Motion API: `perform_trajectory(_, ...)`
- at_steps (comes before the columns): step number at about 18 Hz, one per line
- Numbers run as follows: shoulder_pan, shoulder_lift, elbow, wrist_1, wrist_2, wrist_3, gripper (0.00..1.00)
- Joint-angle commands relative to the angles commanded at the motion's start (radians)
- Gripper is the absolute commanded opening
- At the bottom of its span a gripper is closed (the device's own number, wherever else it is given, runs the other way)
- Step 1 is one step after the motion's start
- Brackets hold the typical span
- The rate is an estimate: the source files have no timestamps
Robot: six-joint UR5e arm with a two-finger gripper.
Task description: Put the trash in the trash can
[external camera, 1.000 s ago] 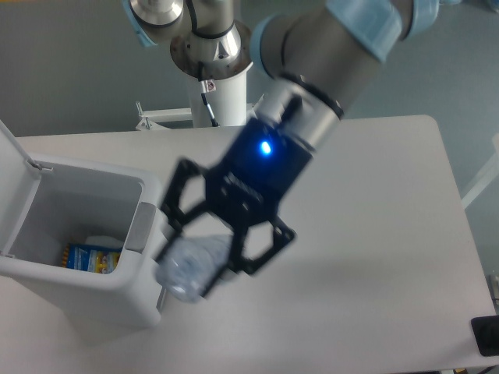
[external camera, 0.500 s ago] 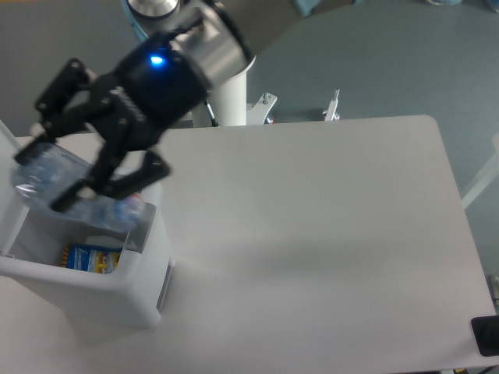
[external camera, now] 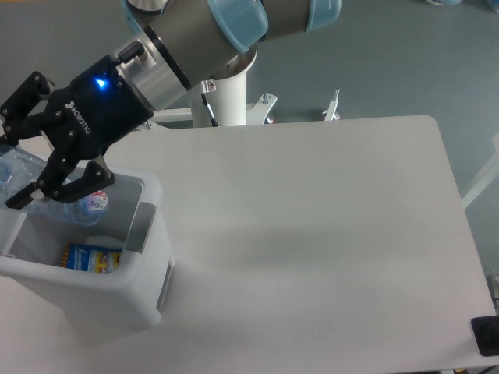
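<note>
**Bottle over the bin mouth**

Bottle [external camera: 47, 195] sits at the far left of the frame, clear plastic, its pink-purple label just peeking out at the lower finger, and part of its body is cut off by the left edge. The gripper [external camera: 17, 167] has its black fingers clamped around it, one above and one below, right over the open mouth of the white trash can [external camera: 117, 292]. The can's lid is mostly out of frame at the left. Inside, low down, a blue and yellow packet [external camera: 88, 257] shows, with something white beside it that is hard to make out. A blue light glows on the gripper body.
</note>
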Motion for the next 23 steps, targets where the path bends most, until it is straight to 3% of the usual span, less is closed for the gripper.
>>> perform_trajectory(3,0.018,0.002,-0.031,0.000,0.002,0.002,1.00)
perform_trajectory(6,0.086,0.003,-0.035,-0.002,0.002,-0.003,1.00)
perform_trajectory(11,0.268,-0.006,-0.060,-0.002,0.041,0.003,1.00)
perform_trajectory(13,0.331,-0.040,-0.061,0.000,0.089,0.005,1.00)
perform_trajectory(16,0.379,-0.072,-0.083,-0.002,0.240,0.038,1.00)
perform_trajectory(20,0.425,-0.074,-0.152,-0.003,0.532,0.225,1.00)
perform_trajectory(23,0.449,-0.071,-0.176,-0.008,0.646,0.352,1.00)
